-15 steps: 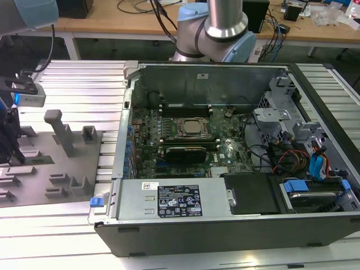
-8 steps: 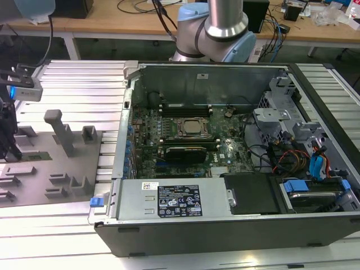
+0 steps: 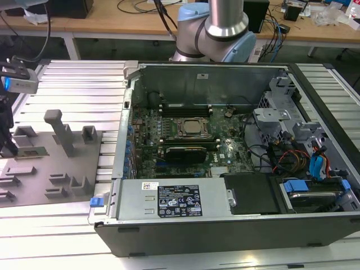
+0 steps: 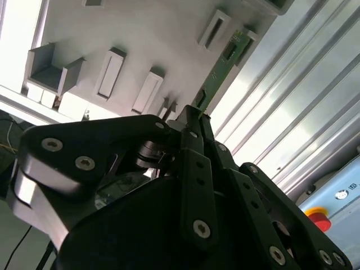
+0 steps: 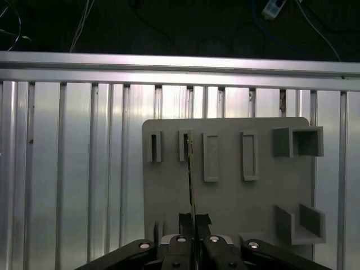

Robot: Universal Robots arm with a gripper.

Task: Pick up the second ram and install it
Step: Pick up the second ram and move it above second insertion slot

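Step in hand: you are at the pick-up, over the grey holder tray (image 3: 34,188) at the exterior view's left edge, well apart from the open computer case (image 3: 225,76) in the middle of that frame.
Fingers: in the first wrist view the gripper (image 5: 194,218) is clamped on the second ram (image 5: 190,174), one finger on each flat face.
Second ram: it shows edge-on in the first wrist view. In the second wrist view the second ram (image 4: 220,66) runs as a green strip from the fingertips toward the tray's edge. You cannot tell whether its far end has cleared its slot.
Doing it well: treat the board as thin and easily flexed. Hold it square to the slot, draw it along the slot's own line without twist, and check that the clamp sits centred.
Tray contents: the other narrow slots (image 5: 211,157) look empty.
Case contents: a dark stick (image 3: 183,153) seems seated just below the CPU socket (image 3: 190,128). The upper slots (image 3: 185,107) look empty.
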